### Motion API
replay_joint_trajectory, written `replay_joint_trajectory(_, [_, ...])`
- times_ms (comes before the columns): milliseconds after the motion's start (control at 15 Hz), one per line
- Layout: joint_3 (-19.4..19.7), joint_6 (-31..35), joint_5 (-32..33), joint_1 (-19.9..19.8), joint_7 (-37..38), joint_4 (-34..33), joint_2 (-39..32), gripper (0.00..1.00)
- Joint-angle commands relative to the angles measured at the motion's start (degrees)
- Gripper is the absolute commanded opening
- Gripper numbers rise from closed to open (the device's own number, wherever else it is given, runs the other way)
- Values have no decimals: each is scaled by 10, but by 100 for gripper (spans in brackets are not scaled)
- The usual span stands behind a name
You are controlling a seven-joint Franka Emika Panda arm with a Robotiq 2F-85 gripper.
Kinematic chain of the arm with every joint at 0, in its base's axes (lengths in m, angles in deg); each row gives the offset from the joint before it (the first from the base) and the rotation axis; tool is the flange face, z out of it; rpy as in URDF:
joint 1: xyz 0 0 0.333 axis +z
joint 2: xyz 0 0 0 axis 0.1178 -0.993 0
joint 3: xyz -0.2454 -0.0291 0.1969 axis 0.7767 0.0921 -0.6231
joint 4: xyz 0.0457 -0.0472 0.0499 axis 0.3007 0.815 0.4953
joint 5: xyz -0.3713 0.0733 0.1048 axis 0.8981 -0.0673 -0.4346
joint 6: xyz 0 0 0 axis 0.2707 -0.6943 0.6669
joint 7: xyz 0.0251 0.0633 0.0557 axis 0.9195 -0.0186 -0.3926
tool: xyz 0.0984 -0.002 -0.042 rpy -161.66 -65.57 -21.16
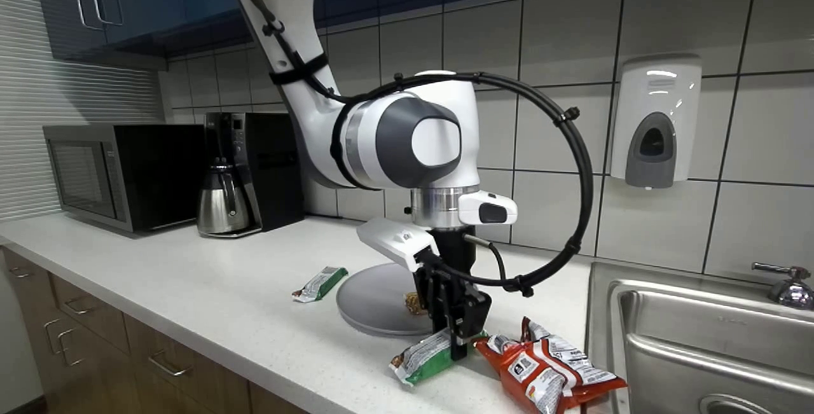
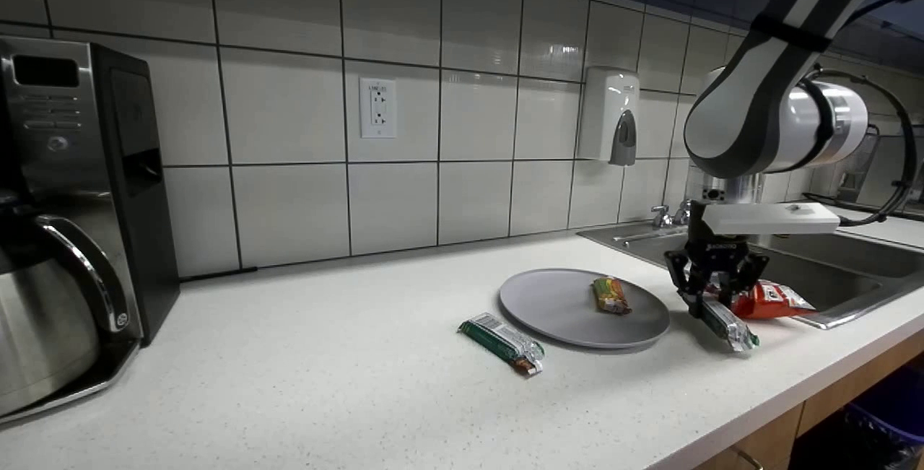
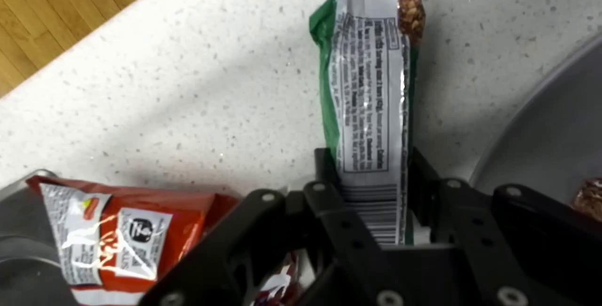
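One black two-fingered gripper (image 3: 371, 161) is recorded, its jaws narrowed on one green-and-silver foil-wrapped bar (image 3: 369, 94); both long edges of the bar are pressed by the fingers. The held bar is found low at the white speckled bench (image 2: 325, 390), between one round, flat grey plate (image 2: 548, 304) and the red wrappings near the sink; whether its underside is in contact with the bench cannot be determined.

A second bar (image 2: 503, 340) of matching wrapper is counted, laid flat just beside the plate, on the side away from the gripper. One small bar in a yellow, red and green wrapper (image 2: 611, 295) is carried on the plate. At least one glossy red-and-white snack bag (image 1: 540, 369) is noted near the gripper, at the edge of one stainless-steel sink (image 1: 600, 303). A further red patch (image 3: 282, 282) is seen between the gripper's links; whether it belongs to another bag cannot be told.

One white-and-grey soap dispenser (image 1: 661, 102) and one white electrical outlet (image 2: 378, 107) are mounted on the tiled wall. One black-and-steel coffee maker (image 1: 276, 169), fitted with one steel carafe (image 1: 221, 207), is placed beside one dark microwave (image 1: 124, 175).
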Motion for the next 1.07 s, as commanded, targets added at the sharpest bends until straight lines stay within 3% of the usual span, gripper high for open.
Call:
replay_joint_trajectory(0, [-10,-8,3,-7,-22,-11,16,15])
replay_joint_trajectory(1000, [-46,-16,-15,-13,-74,-117,-15,15])
